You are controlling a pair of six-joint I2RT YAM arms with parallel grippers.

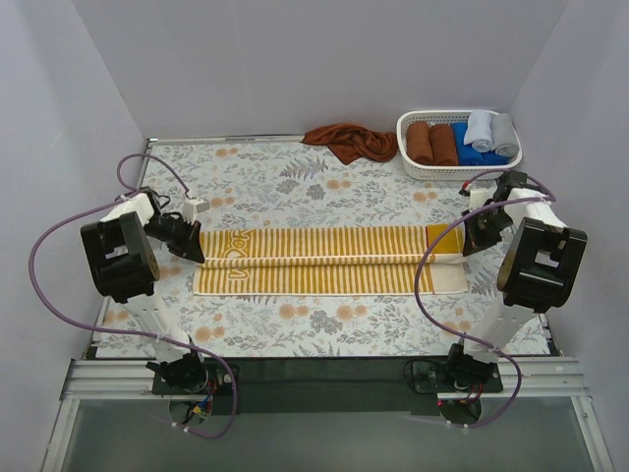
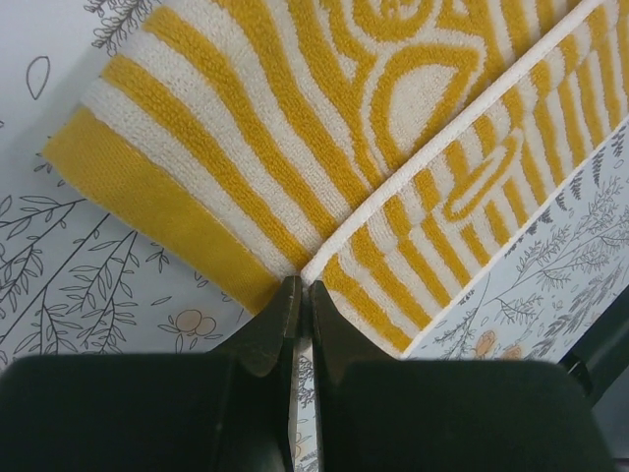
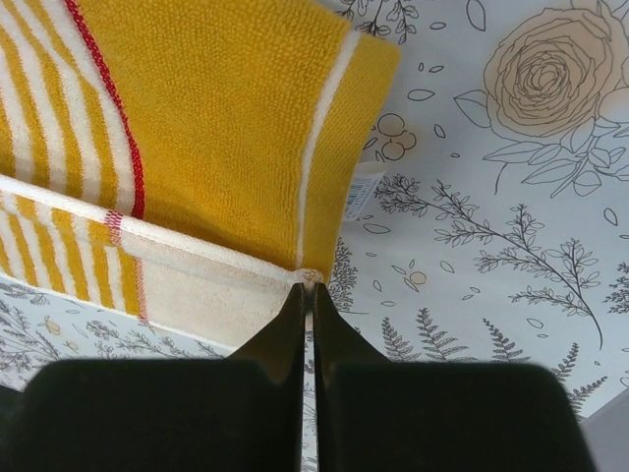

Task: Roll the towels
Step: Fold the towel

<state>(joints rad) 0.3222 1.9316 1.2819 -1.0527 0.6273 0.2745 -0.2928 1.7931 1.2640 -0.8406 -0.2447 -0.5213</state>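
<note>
The mustard-yellow towel with white stripes [image 1: 324, 261] lies stretched left to right across the middle of the table, folded lengthwise. My left gripper [image 1: 192, 251] sits at its left end. In the left wrist view its tips [image 2: 303, 287] are shut on the white edge where the two towel [image 2: 295, 118] layers meet. My right gripper [image 1: 470, 246] sits at the right end, and its tips [image 3: 308, 290] pinch the hem corner of the towel [image 3: 216, 128]. The rust-brown towel [image 1: 349, 141] lies crumpled at the back, apart from both grippers.
A white basket [image 1: 413, 169] stands at the back right and holds brown rolls [image 1: 430, 143], a blue roll [image 1: 475, 154] and grey rolls [image 1: 491, 131]. A floral cloth [image 1: 295, 187] covers the table. White walls close in the left, back and right sides.
</note>
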